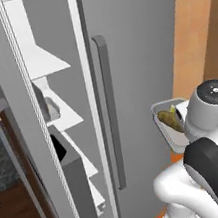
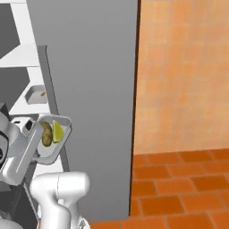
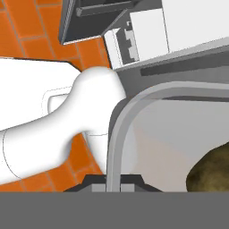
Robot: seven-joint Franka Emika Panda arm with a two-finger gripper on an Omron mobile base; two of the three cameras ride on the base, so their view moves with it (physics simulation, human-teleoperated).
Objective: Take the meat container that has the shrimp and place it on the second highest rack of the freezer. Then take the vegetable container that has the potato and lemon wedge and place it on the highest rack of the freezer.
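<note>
1. Two dark fingers of the gripper [image 3: 114,183] are pinched tight on the rim of the vegetable container [image 2: 50,139], so the hold is at one edge and not under the bottom.
2. The container is carried in the air, tilted, in front of the closed grey door [image 1: 140,75] and just right of the open freezer [image 1: 63,114]. It does not touch any shelf.
3. The potato [image 2: 45,134] and the lemon wedge [image 2: 57,130] lie together inside it, resting against its wall.
4. The meat container [image 2: 36,94] with the shrimp [image 2: 43,93] already sits on the second rack [image 1: 67,113], so I judge the first part done.
5. The highest rack [image 1: 47,61] is bare. The container must go up and left to reach it, and a steep tilt could spill the pieces.
</note>
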